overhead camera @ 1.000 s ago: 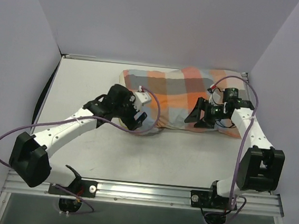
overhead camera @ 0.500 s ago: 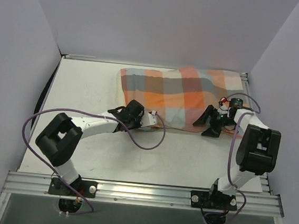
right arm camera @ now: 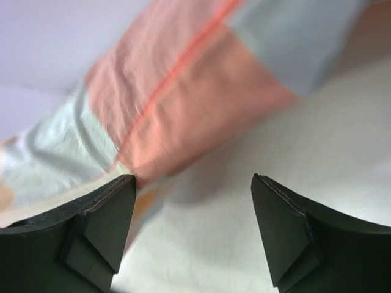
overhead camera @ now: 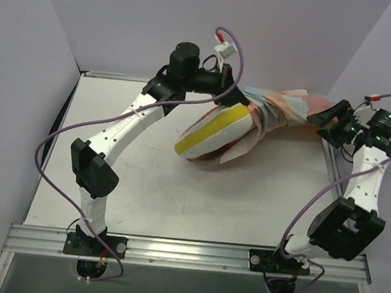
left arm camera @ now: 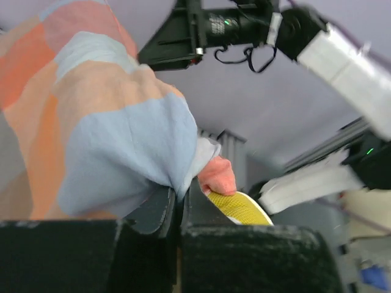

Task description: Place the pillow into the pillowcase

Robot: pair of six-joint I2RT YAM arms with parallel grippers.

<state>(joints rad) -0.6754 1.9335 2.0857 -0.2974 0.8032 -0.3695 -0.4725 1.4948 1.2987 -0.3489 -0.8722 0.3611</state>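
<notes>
The checked pillowcase point(overhead camera: 282, 106) hangs lifted off the table at the back, stretched between the two arms. My left gripper point(overhead camera: 229, 98) is raised above it and shut on a fold of its light blue cloth point(left arm camera: 122, 152), the jaws point(left arm camera: 181, 195) pressed together on the hem. The pillow point(overhead camera: 214, 131) sticks out of the case's lower left end, showing its white face and yellow side edge point(left arm camera: 238, 207). My right gripper point(overhead camera: 328, 121) is at the case's right end, open, with nothing between its fingers point(right arm camera: 192, 180); orange and blue cloth point(right arm camera: 201, 79) lies just beyond the left fingertip.
White table point(overhead camera: 143, 190) enclosed by pale walls at the back and sides. The right table edge rail point(overhead camera: 329, 159) runs under the right arm. A purple cable point(overhead camera: 64, 141) loops off the left arm.
The left gripper has shut on the pillowcase and swung up to the back, lifting it. The pillow's yellow edge now shows. The right arm has moved back and right, jaws still open.
</notes>
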